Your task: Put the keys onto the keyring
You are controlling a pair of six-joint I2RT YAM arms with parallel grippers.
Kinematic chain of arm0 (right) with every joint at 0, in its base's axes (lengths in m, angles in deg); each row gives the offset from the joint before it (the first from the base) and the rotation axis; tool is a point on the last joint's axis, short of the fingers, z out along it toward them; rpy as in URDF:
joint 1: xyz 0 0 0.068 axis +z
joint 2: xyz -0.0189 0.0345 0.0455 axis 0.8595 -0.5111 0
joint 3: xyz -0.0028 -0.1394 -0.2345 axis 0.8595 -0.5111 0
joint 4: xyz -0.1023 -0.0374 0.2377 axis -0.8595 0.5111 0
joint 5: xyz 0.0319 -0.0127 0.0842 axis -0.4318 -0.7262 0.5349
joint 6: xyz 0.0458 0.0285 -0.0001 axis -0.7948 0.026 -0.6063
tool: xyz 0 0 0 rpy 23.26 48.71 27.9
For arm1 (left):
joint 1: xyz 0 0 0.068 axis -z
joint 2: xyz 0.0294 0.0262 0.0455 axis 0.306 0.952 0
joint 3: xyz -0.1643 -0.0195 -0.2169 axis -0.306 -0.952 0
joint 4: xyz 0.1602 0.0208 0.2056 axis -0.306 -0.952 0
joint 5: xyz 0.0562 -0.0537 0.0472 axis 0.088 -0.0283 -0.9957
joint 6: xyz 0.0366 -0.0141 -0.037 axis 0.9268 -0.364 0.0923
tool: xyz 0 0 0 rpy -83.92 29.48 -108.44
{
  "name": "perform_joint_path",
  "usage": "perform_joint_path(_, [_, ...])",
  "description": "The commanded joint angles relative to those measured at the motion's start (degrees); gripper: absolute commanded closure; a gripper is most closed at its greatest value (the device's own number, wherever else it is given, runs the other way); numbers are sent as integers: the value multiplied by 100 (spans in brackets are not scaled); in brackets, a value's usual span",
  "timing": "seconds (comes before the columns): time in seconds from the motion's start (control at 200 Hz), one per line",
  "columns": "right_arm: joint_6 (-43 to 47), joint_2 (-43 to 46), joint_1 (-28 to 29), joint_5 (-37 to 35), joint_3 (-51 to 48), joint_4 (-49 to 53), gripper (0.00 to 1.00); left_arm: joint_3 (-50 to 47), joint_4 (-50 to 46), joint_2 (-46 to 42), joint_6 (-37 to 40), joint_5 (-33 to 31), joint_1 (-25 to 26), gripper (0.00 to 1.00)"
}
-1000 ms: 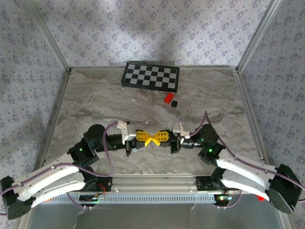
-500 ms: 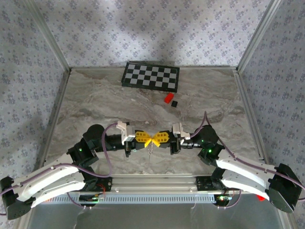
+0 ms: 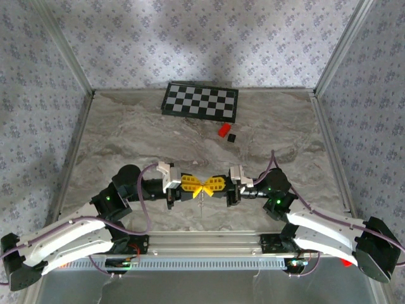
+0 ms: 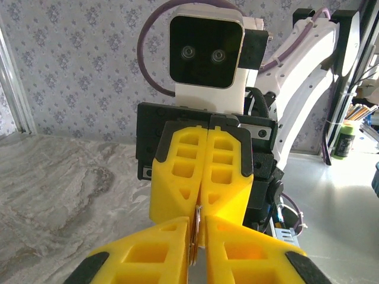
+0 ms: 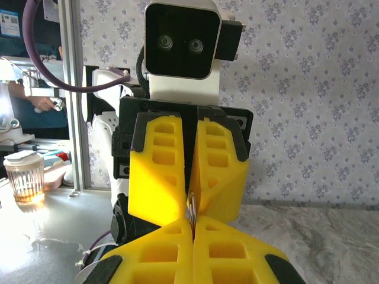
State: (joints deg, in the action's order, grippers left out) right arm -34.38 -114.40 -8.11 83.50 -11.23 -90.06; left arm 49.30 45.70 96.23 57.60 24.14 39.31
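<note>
My two yellow grippers meet tip to tip above the table's near middle. The right gripper (image 3: 209,185) (image 5: 193,220) is shut on the keyring (image 5: 192,207), a thin dark-silver loop seen edge-on at its tips. The left gripper (image 3: 197,185) (image 4: 200,222) stands slightly open, and the keyring (image 4: 195,235) lies against its left finger with a gap beside it. From above, a fine chain (image 3: 200,202) hangs down from where the tips meet. The keys are hidden.
A checkerboard mat (image 3: 201,101) lies at the back of the marble table (image 3: 126,139). A small red block (image 3: 223,130) and a small black cube (image 3: 232,137) sit right of centre. Metal rails and patterned walls close in both sides.
The left gripper's jaws have eased apart a little from shut. Both arms have stayed almost in place and the right gripper's hold is unchanged.
</note>
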Motion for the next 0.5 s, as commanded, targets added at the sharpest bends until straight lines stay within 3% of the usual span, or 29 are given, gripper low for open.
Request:
perform_joint_path(0.0, [5, 108, 61, 8, -9, -269, 100, 276, 178, -63, -46, 117, 39, 84])
perform_joint_path(0.285, [16, 151, 96, 35, -18, -280, 100, 275, 100, -82, -44, 100, 31, 84])
perform_joint_path(0.495, [58, 165, 107, 12, -64, -229, 100, 279, -10, -195, -20, 55, 33, 99])
